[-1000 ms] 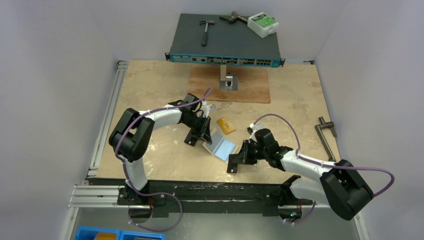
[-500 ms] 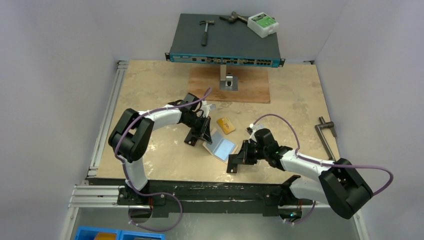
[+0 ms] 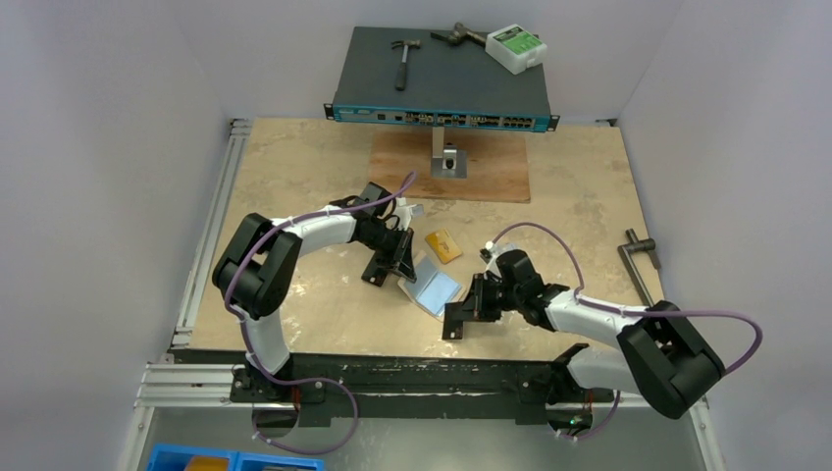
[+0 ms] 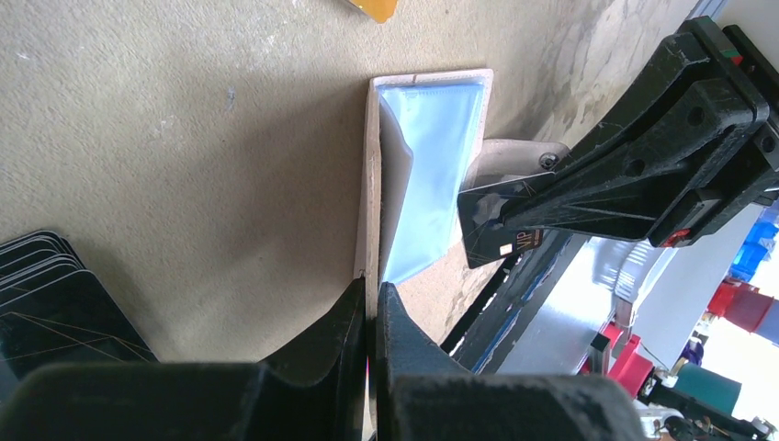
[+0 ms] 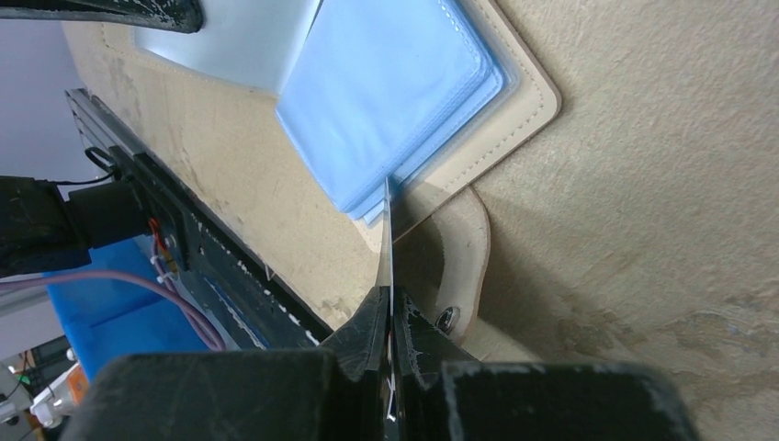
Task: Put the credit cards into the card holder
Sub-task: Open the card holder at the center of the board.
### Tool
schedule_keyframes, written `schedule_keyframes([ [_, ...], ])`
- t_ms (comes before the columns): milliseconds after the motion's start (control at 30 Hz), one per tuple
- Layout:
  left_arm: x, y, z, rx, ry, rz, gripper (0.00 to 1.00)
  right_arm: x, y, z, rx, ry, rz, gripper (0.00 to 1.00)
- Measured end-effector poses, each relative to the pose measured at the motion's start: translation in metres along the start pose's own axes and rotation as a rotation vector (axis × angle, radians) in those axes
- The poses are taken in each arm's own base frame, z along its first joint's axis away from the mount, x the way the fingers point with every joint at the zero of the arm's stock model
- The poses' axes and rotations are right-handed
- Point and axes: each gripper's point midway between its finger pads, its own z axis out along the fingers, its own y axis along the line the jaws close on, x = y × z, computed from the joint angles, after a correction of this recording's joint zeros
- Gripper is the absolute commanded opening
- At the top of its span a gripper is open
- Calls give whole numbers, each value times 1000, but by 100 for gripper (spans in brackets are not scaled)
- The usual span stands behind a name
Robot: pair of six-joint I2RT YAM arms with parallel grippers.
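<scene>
Okay, right tool pinching black card edge-on, tip right at blue pockets of card holder, lying open on bench. Holder dead ahead along card's long axis. Left tool pinching holder's beige edge. Guess: straight push next.

Item count:
- one card holder
- one orange-yellow card
- several black cards
- one left claw
- one right claw
- more than one hammer
- one network switch
- one wooden board
- one desk
</scene>
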Motion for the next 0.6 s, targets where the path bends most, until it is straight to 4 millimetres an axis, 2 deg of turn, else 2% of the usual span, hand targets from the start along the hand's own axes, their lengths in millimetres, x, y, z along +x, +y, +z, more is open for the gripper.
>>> schedule_keyframes([
  [600,-1,-1,-1,1,-2,11,3,-9,6,5,-3,5,-9,0],
])
